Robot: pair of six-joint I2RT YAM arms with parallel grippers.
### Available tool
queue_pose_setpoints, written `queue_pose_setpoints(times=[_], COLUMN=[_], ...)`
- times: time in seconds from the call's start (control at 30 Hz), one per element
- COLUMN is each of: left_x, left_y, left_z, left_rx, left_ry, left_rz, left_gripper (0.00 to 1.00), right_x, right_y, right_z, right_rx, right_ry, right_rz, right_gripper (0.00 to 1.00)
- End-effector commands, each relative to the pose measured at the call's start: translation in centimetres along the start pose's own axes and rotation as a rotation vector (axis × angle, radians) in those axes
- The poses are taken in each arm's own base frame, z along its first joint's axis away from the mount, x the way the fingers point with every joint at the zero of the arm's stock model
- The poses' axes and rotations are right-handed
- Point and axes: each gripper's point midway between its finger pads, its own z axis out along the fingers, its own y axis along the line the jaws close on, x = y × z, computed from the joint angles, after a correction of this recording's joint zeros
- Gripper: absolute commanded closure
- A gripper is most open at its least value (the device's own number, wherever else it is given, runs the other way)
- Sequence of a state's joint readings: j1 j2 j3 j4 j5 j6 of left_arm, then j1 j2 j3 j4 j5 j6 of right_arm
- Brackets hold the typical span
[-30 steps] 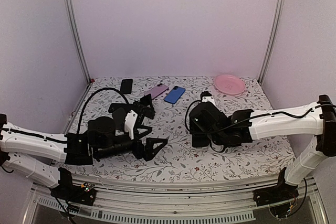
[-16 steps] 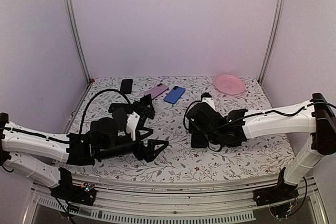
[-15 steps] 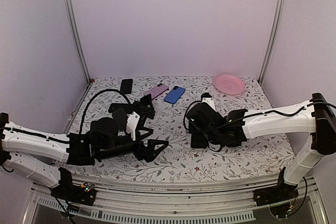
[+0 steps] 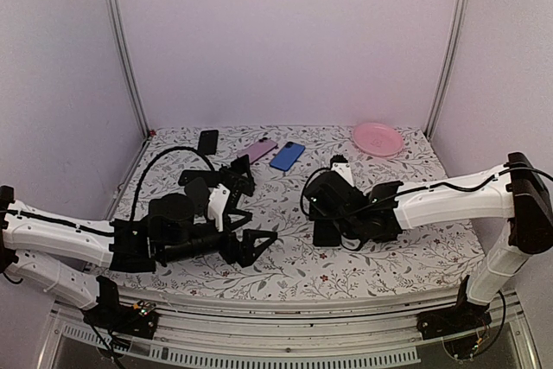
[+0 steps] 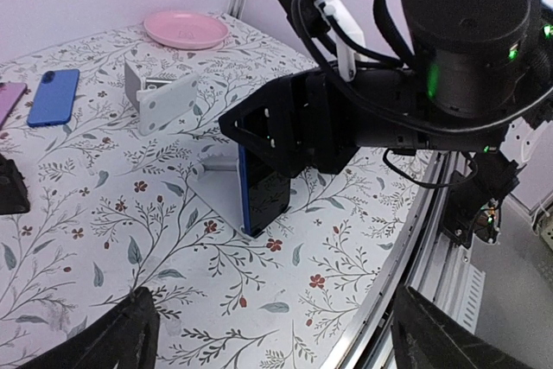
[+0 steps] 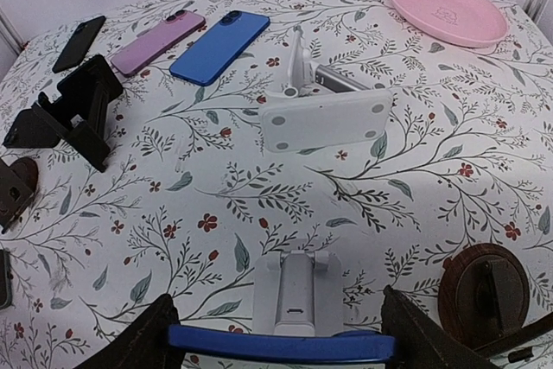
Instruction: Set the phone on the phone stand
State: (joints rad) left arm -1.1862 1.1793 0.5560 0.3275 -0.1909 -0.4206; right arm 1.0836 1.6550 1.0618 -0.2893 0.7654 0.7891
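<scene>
My right gripper (image 6: 281, 347) is shut on the phone (image 6: 281, 345), a dark phone with a blue rim, held by its side edges. In the left wrist view the phone (image 5: 263, 187) stands nearly upright, its lower end down at the front of the white phone stand (image 5: 212, 189). The right wrist view shows the phone stand (image 6: 294, 293) just beyond the phone's edge. From above, the right gripper (image 4: 327, 220) covers most of both. My left gripper (image 4: 249, 238) hovers open to the left, nothing between its fingers (image 5: 112, 334).
A second white stand (image 6: 324, 118) lies further back, and a black stand (image 6: 82, 110) sits to the left. A black phone (image 4: 207, 141), a purple phone (image 4: 257, 149) and a blue phone (image 4: 287, 155) lie at the back. A pink plate (image 4: 377, 137) is at the back right.
My right arm has crept slightly left with the phone in its grip. The left arm stayed still.
</scene>
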Motion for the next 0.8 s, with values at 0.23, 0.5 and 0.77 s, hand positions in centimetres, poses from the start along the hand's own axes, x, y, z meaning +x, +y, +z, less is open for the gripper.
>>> queue_pose_setpoints(times=[0.23,0.5,0.77], left_x=[-0.3,-0.1,0.2], left_y=[0.2,0.3,0.4], left_z=[-0.1,-0.1,0.2], left_rx=[0.004,0.001,0.004], left_ry=[-0.015,-0.008,-0.004], left_rz=[-0.015,-0.014,-0.018], left_gripper=[0.06,0.06,0.06], right_x=[-0.1,-0.6,0.1], right_y=[-1.7,-2.6,-1.1], right_z=[1.2,1.7,1.7], right_rx=[0.074,0.084,-0.004], right_ry=[-0.028,-0.026,0.034], right_rz=[-0.042,-0.078,-0.012], right_gripper=[0.46,0.46,0.46])
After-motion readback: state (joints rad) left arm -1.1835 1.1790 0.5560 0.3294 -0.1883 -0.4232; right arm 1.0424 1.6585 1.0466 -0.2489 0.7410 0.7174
